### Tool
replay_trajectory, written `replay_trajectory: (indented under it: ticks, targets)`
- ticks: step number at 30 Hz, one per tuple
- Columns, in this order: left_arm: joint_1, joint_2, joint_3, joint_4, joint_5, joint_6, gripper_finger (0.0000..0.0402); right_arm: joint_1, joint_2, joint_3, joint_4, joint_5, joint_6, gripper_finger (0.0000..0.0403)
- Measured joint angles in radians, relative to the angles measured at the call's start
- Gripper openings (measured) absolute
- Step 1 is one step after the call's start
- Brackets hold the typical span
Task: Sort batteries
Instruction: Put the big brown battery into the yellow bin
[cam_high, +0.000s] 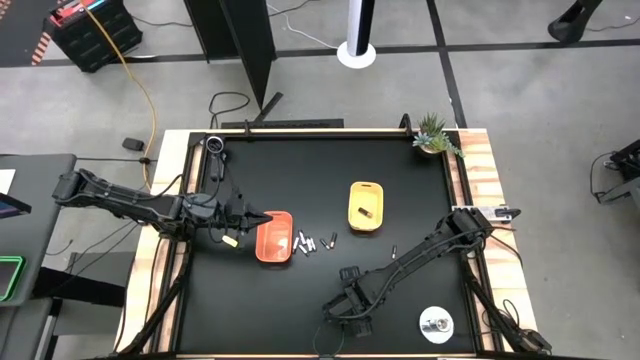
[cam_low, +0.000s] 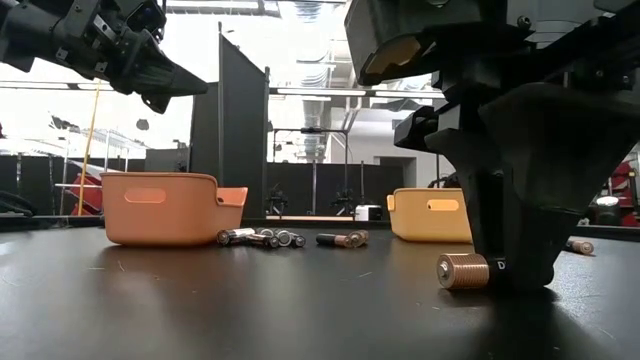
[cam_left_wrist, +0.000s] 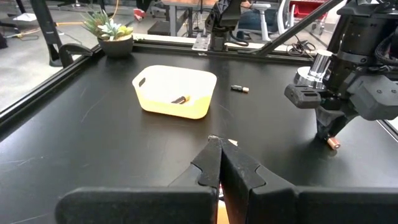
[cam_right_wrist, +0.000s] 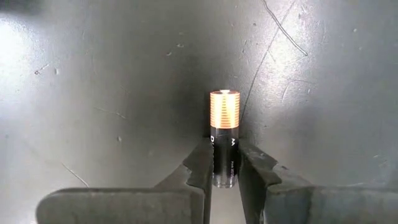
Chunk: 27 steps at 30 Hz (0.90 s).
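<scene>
- Since my right gripper (cam_right_wrist: 224, 163) pinches only the copper-top battery's (cam_right_wrist: 224, 140) dark end, flat near the table's (cam_high: 400, 160) front edge, lifting may tip it loose.
- My left gripper (cam_left_wrist: 219, 163), pressed closed and empty, waits over the orange tray (cam_high: 274, 237).

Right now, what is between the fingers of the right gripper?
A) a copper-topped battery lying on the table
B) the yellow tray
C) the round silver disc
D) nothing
A: in the right wrist view the battery lies between the two fingers of the right gripper, on the table.
</scene>
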Motion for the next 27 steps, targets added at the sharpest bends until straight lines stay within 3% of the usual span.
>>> replay_trajectory:
  ticks: [27]
  targets:
    - [0.0, 0.0, 0.0, -0.012, 0.0, -0.002, 0.0, -0.08, 0.005, 0.064, -0.066, 0.034, -0.088, 0.007]
